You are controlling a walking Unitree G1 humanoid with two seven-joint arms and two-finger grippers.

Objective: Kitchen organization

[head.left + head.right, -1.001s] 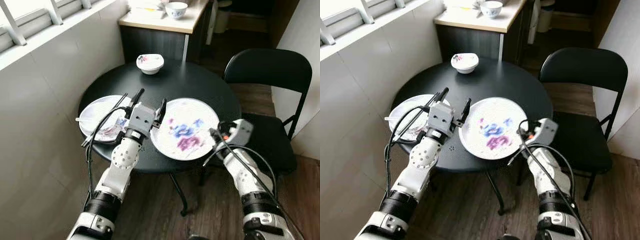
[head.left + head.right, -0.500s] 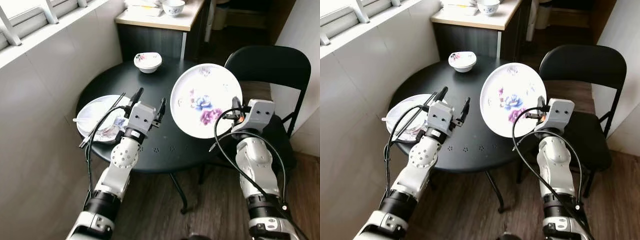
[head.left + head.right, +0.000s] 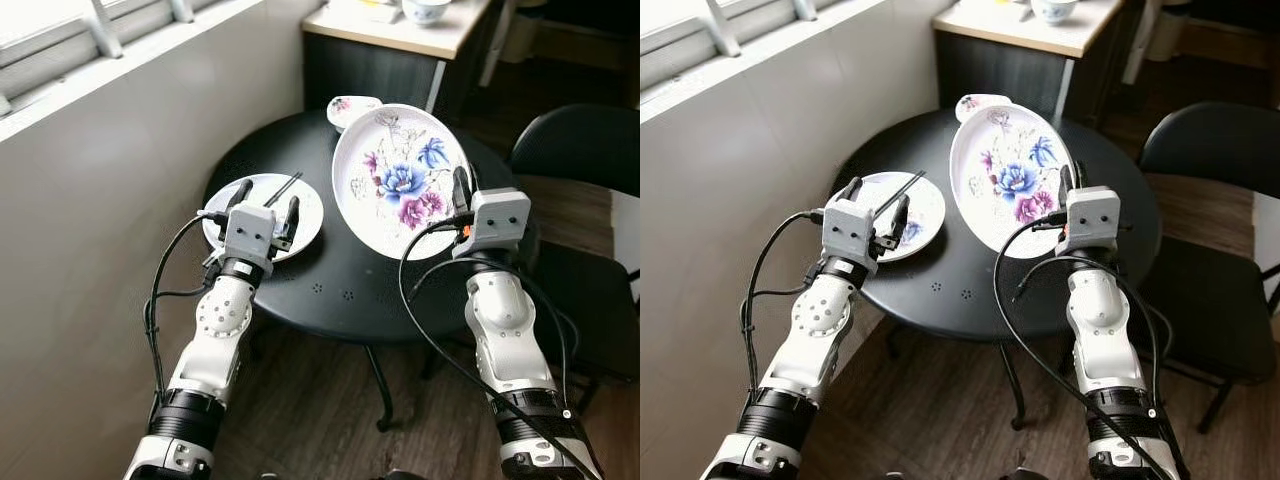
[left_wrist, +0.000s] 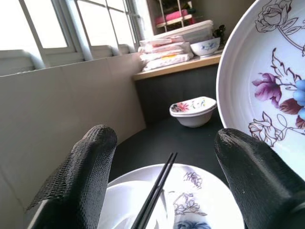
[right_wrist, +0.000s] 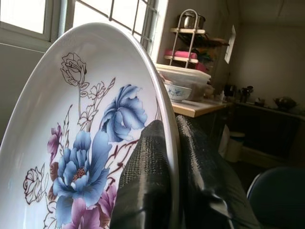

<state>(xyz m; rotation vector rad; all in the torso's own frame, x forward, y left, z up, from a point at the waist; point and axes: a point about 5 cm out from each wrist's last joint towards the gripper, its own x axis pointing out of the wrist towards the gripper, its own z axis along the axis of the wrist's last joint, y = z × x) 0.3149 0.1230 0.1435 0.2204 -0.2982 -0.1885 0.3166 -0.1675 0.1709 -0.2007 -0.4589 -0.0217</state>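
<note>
Your left pincer [image 3: 265, 205] hovers spread wide over the small plate [image 3: 305, 205] with black chopsticks [image 4: 155, 198] at the round black surface's [image 3: 330, 290] left edge. Your right pincer [image 5: 174, 162] is clamped on the rim of the large floral plate [image 3: 395, 175], held tilted up above the surface. A small floral bowl [image 4: 193, 109] sits at the far edge.

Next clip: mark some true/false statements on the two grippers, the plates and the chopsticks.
1. The right gripper pinches the rim of the large floral plate. True.
2. That plate lies flat on the round black table. False: it is tilted up, off the table.
3. The left gripper is shut on the chopsticks. False: it is open, above the smaller plate.
4. The chopsticks rest on the smaller plate. True.
</note>
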